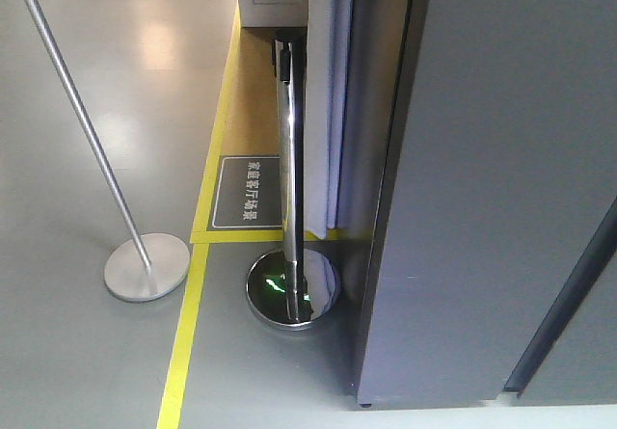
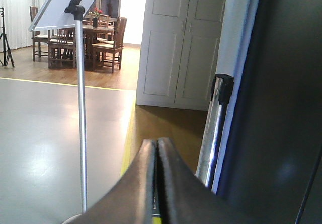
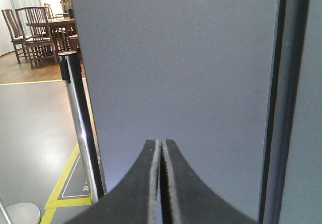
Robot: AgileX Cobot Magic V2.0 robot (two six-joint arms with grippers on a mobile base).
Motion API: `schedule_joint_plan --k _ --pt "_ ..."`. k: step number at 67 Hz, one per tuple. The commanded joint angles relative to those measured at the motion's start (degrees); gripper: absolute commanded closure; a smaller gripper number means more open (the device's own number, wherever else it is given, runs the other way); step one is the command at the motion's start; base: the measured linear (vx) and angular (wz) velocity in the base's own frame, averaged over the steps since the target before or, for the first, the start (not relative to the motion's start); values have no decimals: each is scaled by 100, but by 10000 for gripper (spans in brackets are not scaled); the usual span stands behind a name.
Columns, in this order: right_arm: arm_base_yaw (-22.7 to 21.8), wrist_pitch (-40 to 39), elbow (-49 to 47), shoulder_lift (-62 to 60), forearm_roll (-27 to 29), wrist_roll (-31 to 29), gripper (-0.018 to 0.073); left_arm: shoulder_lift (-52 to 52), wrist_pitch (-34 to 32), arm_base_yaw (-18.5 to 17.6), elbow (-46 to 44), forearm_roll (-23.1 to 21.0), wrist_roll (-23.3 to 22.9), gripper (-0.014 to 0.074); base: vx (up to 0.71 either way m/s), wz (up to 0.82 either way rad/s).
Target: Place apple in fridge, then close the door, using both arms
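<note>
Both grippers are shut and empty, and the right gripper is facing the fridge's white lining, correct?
Not quite. The right wrist view shows the right gripper facing the dark grey outer face of the door, not white lining. Both it and the left gripper are shut and empty.

Bright daylight, glare patches on floor [image 1: 145, 53], soft focus

Fridge [image 1: 501, 188] interior hidden, top cropped

Grey glossy floor [image 1: 87, 352] w/ yellow tape lines [image 1: 183, 342], light glare on it. Chrome poles [image 1: 289, 159] on round bases. White panelled doors [image 2: 176, 43]. Far back: wood floor, dining table [image 2: 98, 30] & chairs [image 3: 30, 30], bright window.
</note>
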Motion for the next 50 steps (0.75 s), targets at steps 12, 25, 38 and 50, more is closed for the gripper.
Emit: schedule_joint_plan --k 12,25,38,50 --pt "-28 -469 22 -52 -10 -22 565 -87 -413 -9 -107 -38 -58 604 0 0" --pt "-28 -469 22 -52 -10 -22 565 -87 -413 -9 -107 -38 -58 604 0 0" --pt "-28 -469 22 -52 -10 -22 565 -87 -413 -9 -107 -38 -58 604 0 0" --pt "-28 -469 22 -52 -10 -22 565 -87 -413 -9 -107 -38 -58 604 0 0"
